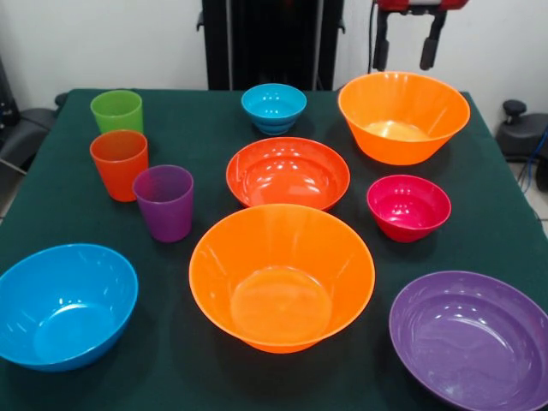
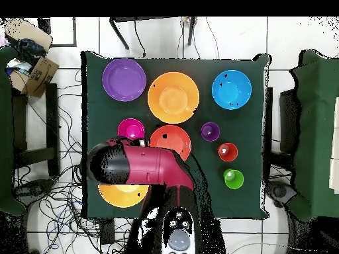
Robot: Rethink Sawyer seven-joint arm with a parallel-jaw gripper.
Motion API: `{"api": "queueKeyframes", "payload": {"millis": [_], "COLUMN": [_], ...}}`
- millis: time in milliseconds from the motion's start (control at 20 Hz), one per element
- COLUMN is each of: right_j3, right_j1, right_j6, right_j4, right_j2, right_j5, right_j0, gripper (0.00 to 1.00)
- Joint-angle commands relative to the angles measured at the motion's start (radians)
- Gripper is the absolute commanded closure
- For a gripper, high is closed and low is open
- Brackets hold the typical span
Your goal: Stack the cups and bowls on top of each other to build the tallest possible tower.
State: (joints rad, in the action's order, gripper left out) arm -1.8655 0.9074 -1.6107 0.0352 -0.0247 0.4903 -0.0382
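Every cup and bowl stands alone on the green table [image 1: 205,128]; no tower shows. At the left are the green cup [image 1: 117,111], the orange cup [image 1: 119,163] and the purple cup [image 1: 164,203]. The small teal bowl [image 1: 273,107] and one large orange bowl [image 1: 403,116] stand far. The red-orange bowl [image 1: 288,174] and the magenta bowl [image 1: 408,206] are in the middle. The second orange bowl [image 1: 281,276], the blue bowl [image 1: 64,304] and the purple bowl [image 1: 473,338] are near. My gripper [image 1: 402,64] hangs open and empty above the far orange bowl.
In the overhead view my red arm [image 2: 149,165] covers the teal bowl and part of one orange bowl [image 2: 122,195]. Chairs, boxes [image 2: 36,73] and cables lie around the table [image 2: 93,106]. The robot's black pedestal [image 1: 272,38] stands behind the far edge.
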Motion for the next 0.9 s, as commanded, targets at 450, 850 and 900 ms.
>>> {"api": "queueKeyframes", "payload": {"millis": [450, 850, 900], "right_j3": [-0.154, -0.193, -0.199], "right_j1": [0.051, 0.073, 0.074], "right_j6": [0.028, 0.029, 0.03], "right_j4": [-0.063, -0.095, -0.099], "right_j2": [0.156, 0.157, 0.158], "right_j5": [-0.014, -0.026, -0.033], "right_j0": [-0.109, -0.128, -0.131], "gripper": [0.0, 0.0, 0.0]}}
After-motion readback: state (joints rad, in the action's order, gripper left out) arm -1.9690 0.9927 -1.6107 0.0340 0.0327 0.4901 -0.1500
